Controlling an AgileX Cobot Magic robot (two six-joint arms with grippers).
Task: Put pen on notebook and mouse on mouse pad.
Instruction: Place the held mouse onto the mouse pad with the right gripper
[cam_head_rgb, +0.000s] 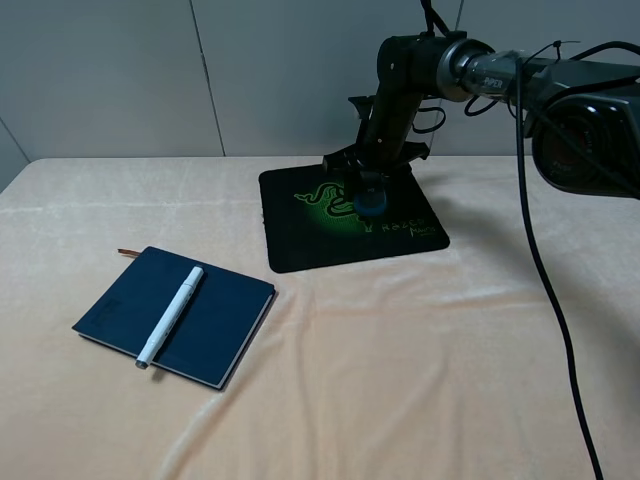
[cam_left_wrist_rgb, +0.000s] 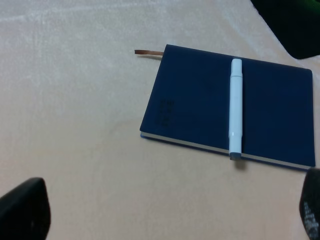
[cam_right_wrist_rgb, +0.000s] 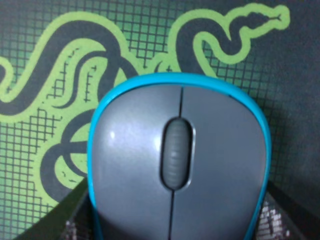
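Note:
The white pen (cam_head_rgb: 172, 315) (cam_left_wrist_rgb: 236, 107) lies across the navy notebook (cam_head_rgb: 215, 320) (cam_left_wrist_rgb: 195, 100) at the front left of the table. My left gripper (cam_left_wrist_rgb: 167, 220) hovers above the cloth near the notebook, open and empty, with only its dark fingertips (cam_left_wrist_rgb: 22, 210) showing; it is out of the high view. At the back, my right gripper (cam_head_rgb: 368, 195) reaches down onto the black mouse pad (cam_head_rgb: 300, 240) (cam_right_wrist_rgb: 50, 60) and is shut on the grey-and-blue mouse (cam_head_rgb: 372, 204) (cam_right_wrist_rgb: 177, 160), over the green snake logo. Whether the mouse rests on the pad I cannot tell.
A peach cloth (cam_head_rgb: 420, 380) covers the table. The notebook's brown ribbon (cam_head_rgb: 128, 252) sticks out at its far corner. The right arm (cam_head_rgb: 500, 70) and its black cable (cam_head_rgb: 545, 280) stretch across the right side. A grey wall stands behind.

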